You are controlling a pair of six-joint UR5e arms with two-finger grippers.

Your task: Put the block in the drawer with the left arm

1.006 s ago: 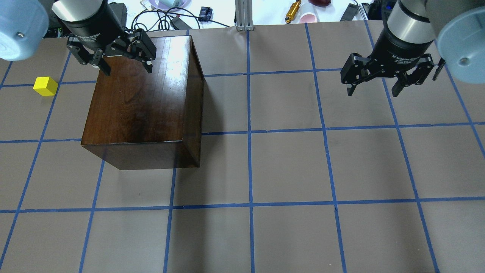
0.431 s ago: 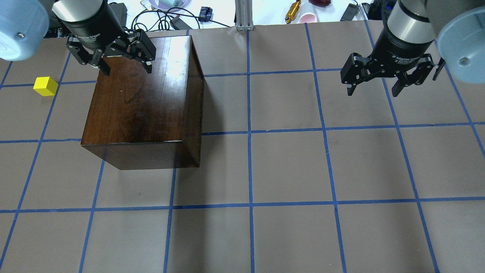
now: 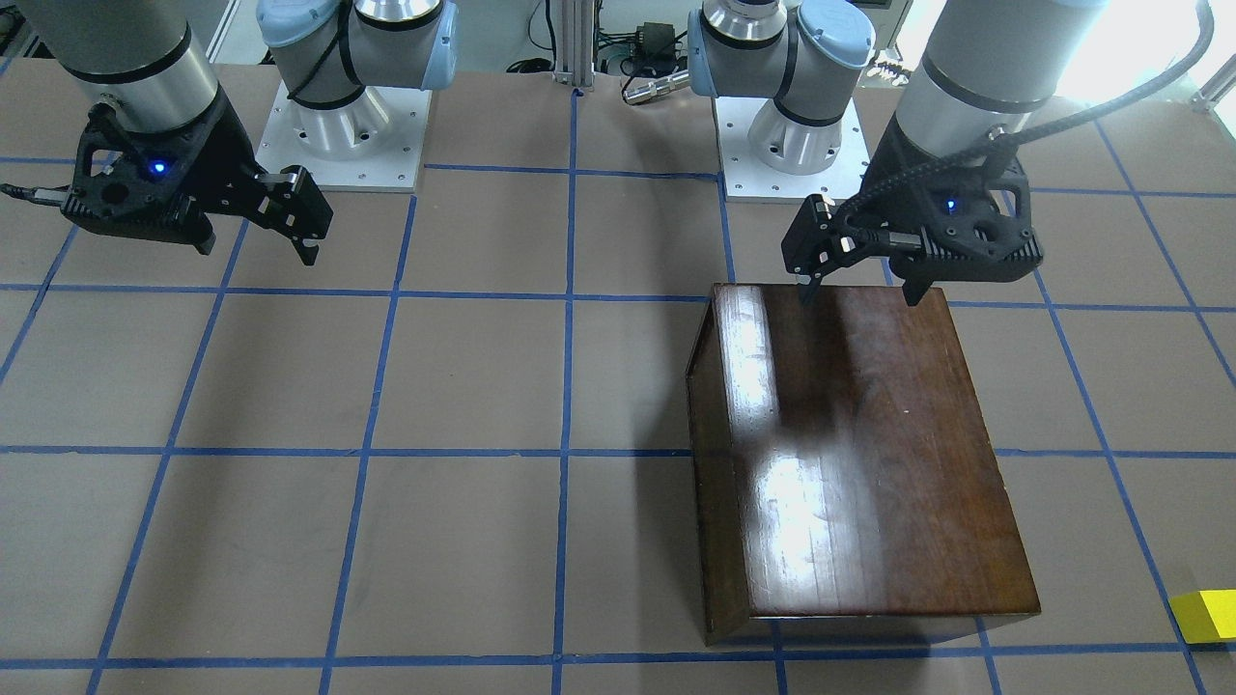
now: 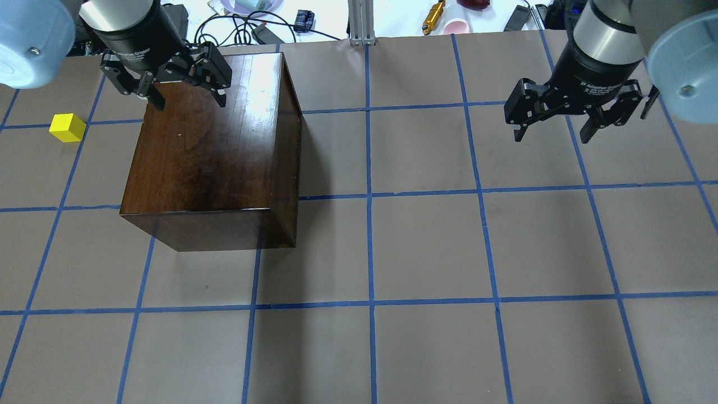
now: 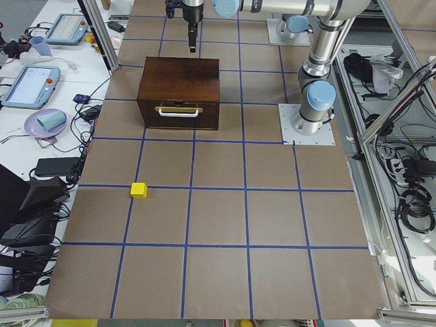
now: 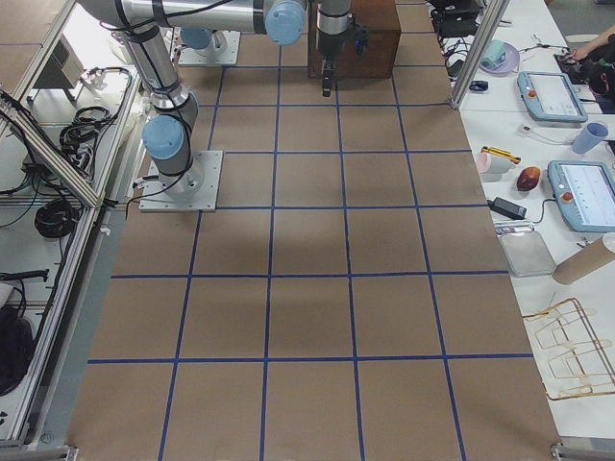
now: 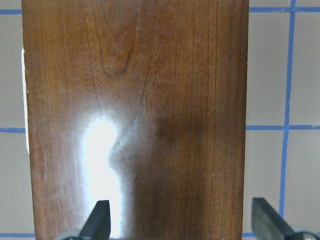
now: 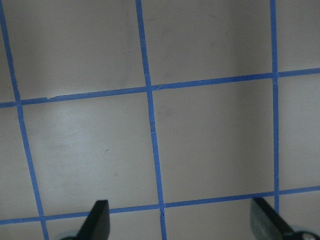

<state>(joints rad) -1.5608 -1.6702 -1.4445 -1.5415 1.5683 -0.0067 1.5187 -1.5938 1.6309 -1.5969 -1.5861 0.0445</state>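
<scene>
Left pincer [image 4: 189, 105] agape above cabinet [image 4: 207, 157]; block [image 3: 1207, 615] partly beyond front-facing view's edge

Brown table top [image 4: 426, 247], gridded in blue tape [image 4: 370, 247], with soft glare patches. Aluminium post [image 4: 362, 22] at far edge. White side bench [image 5: 68, 82] bearing tablets [image 5: 30, 83], purple plate [image 5: 37, 126], mug [image 5: 39, 45]. Black cable bundles [image 5: 412, 204] along opposite side.

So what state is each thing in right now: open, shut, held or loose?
Drawer: shut, flush in the cabinet.
Block: loose on the table, not held.
Left gripper: open, empty, above the cabinet top.
Right gripper: open, empty, above the table.
</scene>
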